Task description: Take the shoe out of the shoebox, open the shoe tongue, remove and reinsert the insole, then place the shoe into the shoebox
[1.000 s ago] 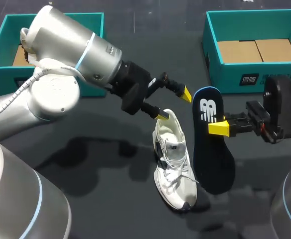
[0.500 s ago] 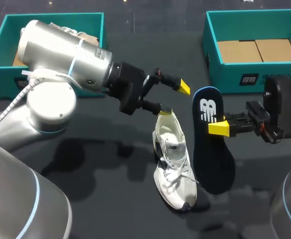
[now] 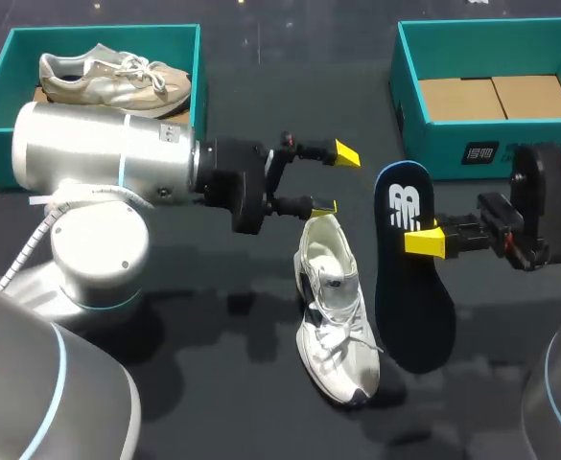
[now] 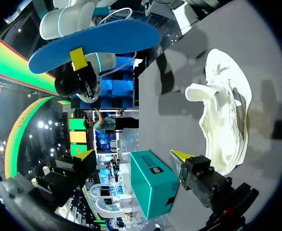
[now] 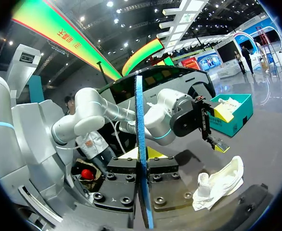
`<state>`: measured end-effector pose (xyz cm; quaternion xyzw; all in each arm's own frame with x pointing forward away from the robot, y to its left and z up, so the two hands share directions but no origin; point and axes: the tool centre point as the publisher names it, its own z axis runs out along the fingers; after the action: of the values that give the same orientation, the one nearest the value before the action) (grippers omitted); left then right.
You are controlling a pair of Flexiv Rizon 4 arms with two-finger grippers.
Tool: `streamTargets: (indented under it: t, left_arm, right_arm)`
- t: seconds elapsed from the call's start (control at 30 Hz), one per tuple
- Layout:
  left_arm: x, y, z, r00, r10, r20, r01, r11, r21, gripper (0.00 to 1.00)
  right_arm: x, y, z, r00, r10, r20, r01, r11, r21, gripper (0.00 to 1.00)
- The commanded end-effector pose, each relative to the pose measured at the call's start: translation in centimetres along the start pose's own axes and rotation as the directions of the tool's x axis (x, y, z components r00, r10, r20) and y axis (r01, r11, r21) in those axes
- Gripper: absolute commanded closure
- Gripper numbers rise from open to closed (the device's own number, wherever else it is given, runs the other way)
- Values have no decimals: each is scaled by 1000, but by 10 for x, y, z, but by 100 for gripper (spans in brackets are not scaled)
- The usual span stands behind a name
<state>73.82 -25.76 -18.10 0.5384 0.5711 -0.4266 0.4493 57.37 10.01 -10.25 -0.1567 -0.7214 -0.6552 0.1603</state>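
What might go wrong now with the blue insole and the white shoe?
The right gripper pinches the dark blue foam insole at just one edge, so it might slip or swing. The white lace-up shoe lies loose on the table; the open left gripper near its heel holds nothing, so pushing the insole in might shove the shoe away.

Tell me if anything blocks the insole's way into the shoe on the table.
Nothing lies between the insole and the shoe beside it. The open left jaws, though, hover at the shoe's heel and may crowd the opening.
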Motion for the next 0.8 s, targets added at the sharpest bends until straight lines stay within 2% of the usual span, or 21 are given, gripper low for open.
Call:
streamTargets:
  t: [0.03,0.3,0.8]
  left_arm:
    - [0,-1,-7,999,2,40,-1,1000,-26,0]
    - [-9,6,-13,998,-4,58,6,999,-40,0]
    - [-9,6,-13,998,-4,58,6,999,-40,0]
  right_arm:
    - [-20,9,-11,999,38,-23,-38,999,13,100]
    - [-63,20,-43,990,138,-17,-138,990,-7,100]
    - [-63,20,-43,990,138,-17,-138,990,-7,100]
